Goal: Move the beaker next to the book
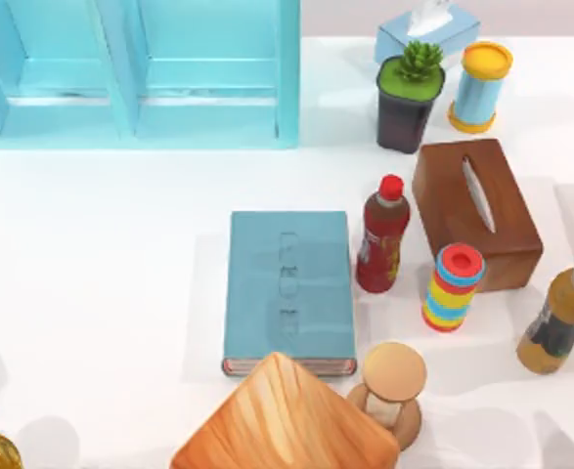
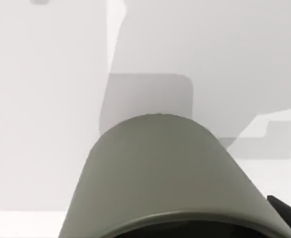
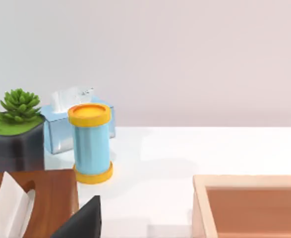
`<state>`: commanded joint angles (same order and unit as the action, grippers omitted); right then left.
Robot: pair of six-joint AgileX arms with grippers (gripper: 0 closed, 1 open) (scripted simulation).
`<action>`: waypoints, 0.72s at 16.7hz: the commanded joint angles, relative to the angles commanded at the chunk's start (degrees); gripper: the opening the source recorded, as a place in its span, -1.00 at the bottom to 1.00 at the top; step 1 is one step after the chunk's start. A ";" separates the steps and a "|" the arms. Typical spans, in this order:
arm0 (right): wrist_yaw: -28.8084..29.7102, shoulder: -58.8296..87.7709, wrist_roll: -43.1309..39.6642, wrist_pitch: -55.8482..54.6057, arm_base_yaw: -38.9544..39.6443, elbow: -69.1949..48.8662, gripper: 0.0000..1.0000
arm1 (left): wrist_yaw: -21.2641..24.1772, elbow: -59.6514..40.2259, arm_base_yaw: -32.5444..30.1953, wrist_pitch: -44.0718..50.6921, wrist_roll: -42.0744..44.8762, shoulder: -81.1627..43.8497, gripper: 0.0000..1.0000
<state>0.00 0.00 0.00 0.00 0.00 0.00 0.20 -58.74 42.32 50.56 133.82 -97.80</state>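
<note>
The beaker (image 2: 160, 178) is a plain grey-green cup seen very close in the left wrist view, its dark-rimmed mouth nearest the camera. It hangs over the white table, and its shadow lies apart from it. My left gripper is shut on it, and a dark fingertip (image 2: 288, 212) shows against its side. The book (image 1: 288, 289), a flat teal-blue hardcover, lies in the middle of the table in the top view. A dark edge of my right gripper (image 3: 81, 220) shows in the right wrist view, near the brown tissue box (image 3: 41, 198).
Right of the book stand a red-capped bottle (image 1: 382, 234), a striped ring stack (image 1: 454, 286), the brown tissue box (image 1: 477, 210), a potted succulent (image 1: 410, 93) and a blue-yellow canister (image 1: 480, 86). A blue cabinet (image 1: 135, 73) fills the back left. A wooden block (image 1: 285, 420) and an hourglass (image 1: 392, 386) sit in front.
</note>
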 joint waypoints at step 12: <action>0.00 0.00 0.00 0.00 0.00 0.00 1.00 | -0.11 -4.98 -0.81 8.11 -1.68 2.75 -1.00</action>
<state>0.00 0.00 0.00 0.00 0.00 0.00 0.10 -63.72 41.51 58.68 132.14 -95.05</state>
